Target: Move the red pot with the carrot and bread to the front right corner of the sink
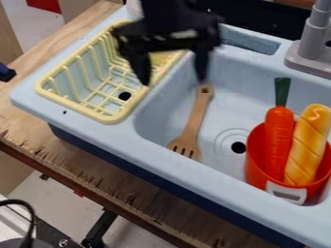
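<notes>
My gripper (174, 80) hangs over the left part of the sink and the edge of the drying rack, its two fingers spread wide with nothing between them. Close to the right fingertip is the handle end of a wooden slotted spatula (196, 116), which lies in the blue sink (227, 97) with its slotted end toward the front left. At the sink's front right, a red pot (257, 153) holds an orange carrot (279, 140) with a green top and a yellow bread loaf (309, 145), both leaning upright side by side.
A yellow wire rack (107, 118) sits left of the basin, with something yellow partly hidden behind the gripper. The grey faucet (313, 41) rises at the upper right. A wooden counter edge (77, 174) runs along the front, and a dark blue item (6, 72) shows at far left.
</notes>
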Tool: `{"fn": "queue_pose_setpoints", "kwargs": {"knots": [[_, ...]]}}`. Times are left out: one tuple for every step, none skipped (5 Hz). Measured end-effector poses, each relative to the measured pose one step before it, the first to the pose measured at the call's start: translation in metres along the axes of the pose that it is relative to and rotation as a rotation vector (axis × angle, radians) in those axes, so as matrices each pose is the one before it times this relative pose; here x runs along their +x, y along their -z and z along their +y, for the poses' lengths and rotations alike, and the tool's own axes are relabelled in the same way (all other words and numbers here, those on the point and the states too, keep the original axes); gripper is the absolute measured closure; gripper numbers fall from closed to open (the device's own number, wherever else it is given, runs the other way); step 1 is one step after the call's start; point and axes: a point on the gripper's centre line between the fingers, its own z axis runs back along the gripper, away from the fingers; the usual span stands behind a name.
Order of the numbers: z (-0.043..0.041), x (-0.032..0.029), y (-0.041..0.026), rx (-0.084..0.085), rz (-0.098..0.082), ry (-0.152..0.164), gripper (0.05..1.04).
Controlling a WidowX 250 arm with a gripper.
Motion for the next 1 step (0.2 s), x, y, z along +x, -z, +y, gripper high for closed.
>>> {"fn": "queue_pose_setpoints", "kwargs": {"knots": [[0.02595, 0.02444, 0.00111, 0.0036, -0.0017, -0.0195, 0.087]]}}
